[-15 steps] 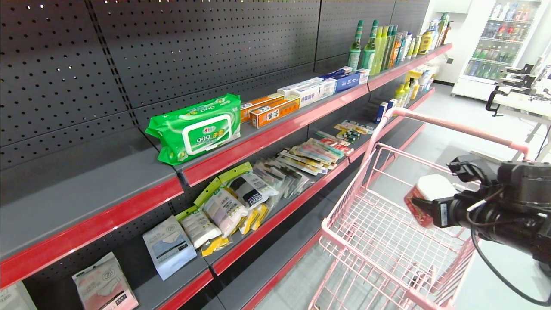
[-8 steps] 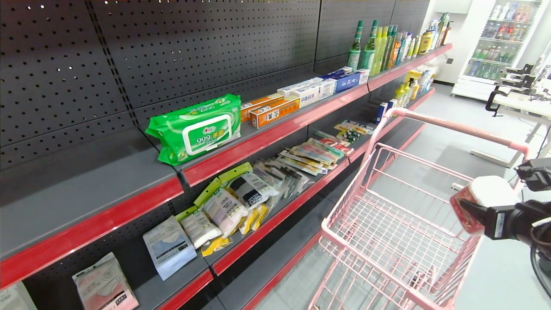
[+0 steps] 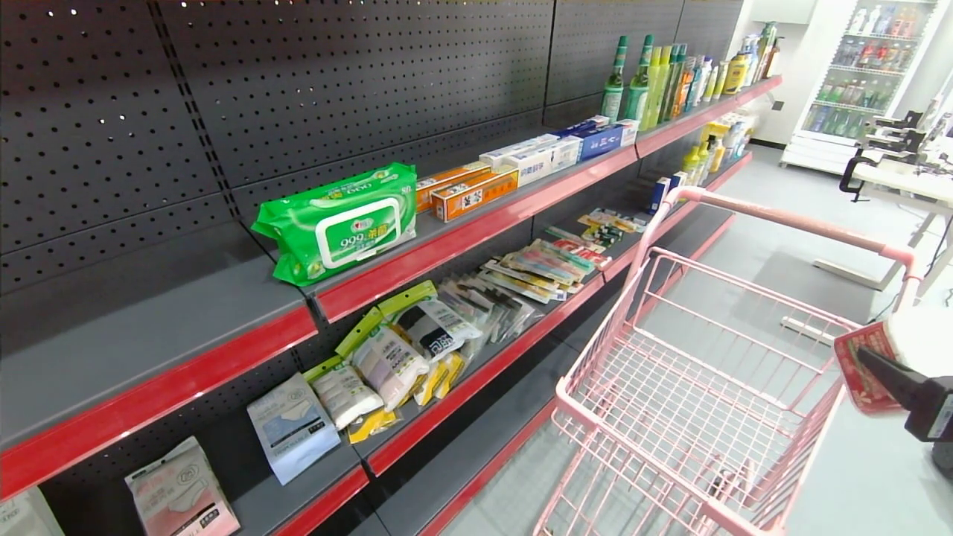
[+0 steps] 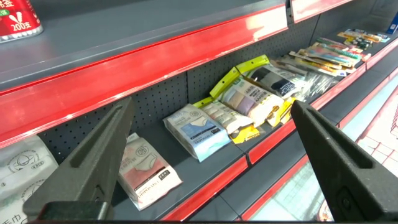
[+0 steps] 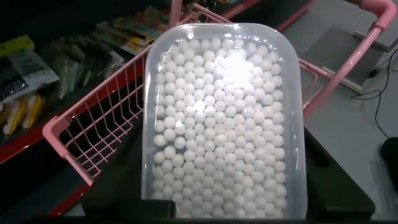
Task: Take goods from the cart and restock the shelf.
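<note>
Now the right gripper (image 3: 882,357), pinching the box (image 3: 855,387), has swung out past the cart (image 3: 588,417) right rim; the left gripper (image 4: 212,106) hangs with jaws spread.

Open shelf (image 3: 149,327) room beside wipes pack (image 3: 339,223)
</note>
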Robot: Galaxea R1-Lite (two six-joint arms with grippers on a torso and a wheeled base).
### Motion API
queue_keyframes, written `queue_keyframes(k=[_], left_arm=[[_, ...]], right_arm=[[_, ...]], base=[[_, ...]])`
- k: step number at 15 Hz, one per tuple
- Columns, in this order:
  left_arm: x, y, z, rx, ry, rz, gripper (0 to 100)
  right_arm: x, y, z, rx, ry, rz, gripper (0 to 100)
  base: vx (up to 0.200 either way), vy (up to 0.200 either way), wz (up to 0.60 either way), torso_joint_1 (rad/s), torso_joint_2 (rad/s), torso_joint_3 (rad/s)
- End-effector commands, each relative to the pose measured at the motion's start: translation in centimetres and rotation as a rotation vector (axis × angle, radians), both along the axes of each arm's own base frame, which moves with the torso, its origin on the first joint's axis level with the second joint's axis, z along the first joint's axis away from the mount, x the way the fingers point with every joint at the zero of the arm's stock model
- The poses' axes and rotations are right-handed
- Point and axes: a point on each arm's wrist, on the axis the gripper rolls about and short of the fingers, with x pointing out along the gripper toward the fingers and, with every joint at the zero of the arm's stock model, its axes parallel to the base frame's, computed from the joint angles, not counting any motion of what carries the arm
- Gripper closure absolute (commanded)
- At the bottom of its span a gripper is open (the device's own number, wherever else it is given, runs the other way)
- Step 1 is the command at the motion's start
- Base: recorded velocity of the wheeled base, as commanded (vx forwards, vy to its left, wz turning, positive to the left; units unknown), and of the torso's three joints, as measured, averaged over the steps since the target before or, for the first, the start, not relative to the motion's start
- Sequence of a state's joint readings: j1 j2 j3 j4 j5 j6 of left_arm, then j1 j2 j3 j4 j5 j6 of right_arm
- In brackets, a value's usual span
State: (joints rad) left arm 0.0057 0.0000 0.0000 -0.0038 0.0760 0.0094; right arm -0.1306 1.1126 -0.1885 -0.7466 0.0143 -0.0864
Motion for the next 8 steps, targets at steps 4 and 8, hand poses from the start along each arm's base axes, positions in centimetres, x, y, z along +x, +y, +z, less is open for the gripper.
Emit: queue_keyframes(k=[4, 8], left_arm=[[0.0, 0.0, 0.0, 0.0, 0.002, 0.001, 0], [0.0, 0.0, 0.0, 0.0, 0.002, 0.001, 0]], right_arm=[[-2.9, 0.4, -0.1, 0.011, -0.077, -0.009, 100], [-5.1, 0.6, -0.9, 0.005, -0.036, -0.047, 100]], base=[[0.0, 0.0, 0.0, 0.0, 0.0, 0.0], [0.0, 0.0, 0.0, 0.0, 0.0, 0.0]])
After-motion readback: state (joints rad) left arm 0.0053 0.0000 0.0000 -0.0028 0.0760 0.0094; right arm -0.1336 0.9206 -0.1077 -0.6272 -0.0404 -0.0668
